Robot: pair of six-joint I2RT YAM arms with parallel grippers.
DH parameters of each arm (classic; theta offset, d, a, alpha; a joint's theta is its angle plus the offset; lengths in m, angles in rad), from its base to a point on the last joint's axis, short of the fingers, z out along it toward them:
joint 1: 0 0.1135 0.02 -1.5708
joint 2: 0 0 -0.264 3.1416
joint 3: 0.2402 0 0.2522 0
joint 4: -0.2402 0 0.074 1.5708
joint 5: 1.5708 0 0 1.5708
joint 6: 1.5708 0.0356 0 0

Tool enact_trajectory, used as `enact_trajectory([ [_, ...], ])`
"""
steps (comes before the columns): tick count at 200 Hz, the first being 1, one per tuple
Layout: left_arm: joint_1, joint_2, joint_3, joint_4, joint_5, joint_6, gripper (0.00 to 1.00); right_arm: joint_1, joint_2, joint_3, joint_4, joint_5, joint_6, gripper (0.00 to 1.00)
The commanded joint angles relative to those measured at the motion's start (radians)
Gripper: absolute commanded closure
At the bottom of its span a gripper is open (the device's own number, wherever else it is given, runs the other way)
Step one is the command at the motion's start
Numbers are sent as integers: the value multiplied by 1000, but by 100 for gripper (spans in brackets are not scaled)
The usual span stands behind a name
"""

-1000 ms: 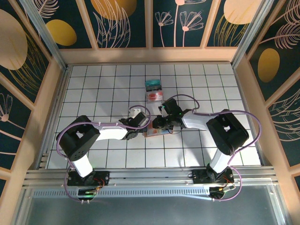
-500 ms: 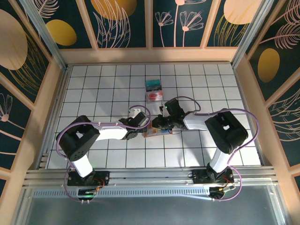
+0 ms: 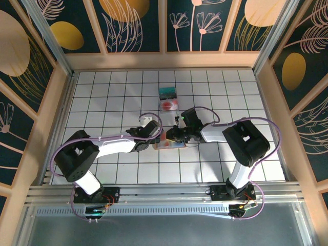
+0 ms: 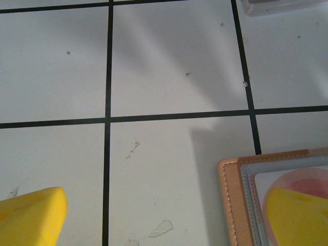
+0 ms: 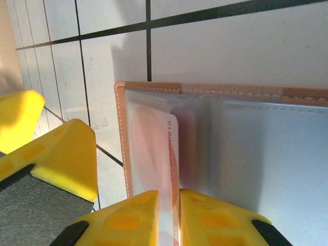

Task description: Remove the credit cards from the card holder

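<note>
The tan card holder (image 3: 170,145) lies open on the table, blue-grey inside (image 5: 256,154). A pale credit card with a red circle (image 5: 154,138) stands partly out of its clear pocket, and my right gripper (image 5: 174,223) is shut on that card's edge. My left gripper (image 4: 164,220) is open and straddles the holder's left corner (image 4: 233,205). One of its yellow fingers (image 4: 297,215) rests over the holder's page; the other (image 4: 31,215) is over bare tile. From above, the right gripper (image 3: 173,137) and left gripper (image 3: 155,142) meet at the holder.
A teal card (image 3: 167,93) and a pale card with a red circle (image 3: 169,105) lie on the tiles behind the holder. The left gripper's yellow fingers (image 5: 66,154) sit close beside the holder in the right wrist view. Wooden walls ring the tiled table (image 3: 102,92).
The left arm has lifted slightly, its gripper staying at the holder's left edge. The right gripper has closed slightly tighter on the card. The holder has barely shifted.
</note>
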Motion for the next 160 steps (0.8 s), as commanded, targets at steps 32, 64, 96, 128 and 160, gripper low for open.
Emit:
enact_trajectory([
  [32,4,12,-25,-37,0,-33,1,-7,12,-26,74,-36,41,82],
  [64,5,41,-31,-29,10,-30,1,-5,12,-40,119,-56,69,82],
  [96,4,56,-37,-28,11,-29,1,-6,4,-50,155,-74,91,83],
  [128,4,59,-44,-26,14,-30,1,-4,5,-54,197,-95,112,83],
  [160,4,58,-48,-18,20,-28,1,3,28,-45,212,-96,123,79],
])
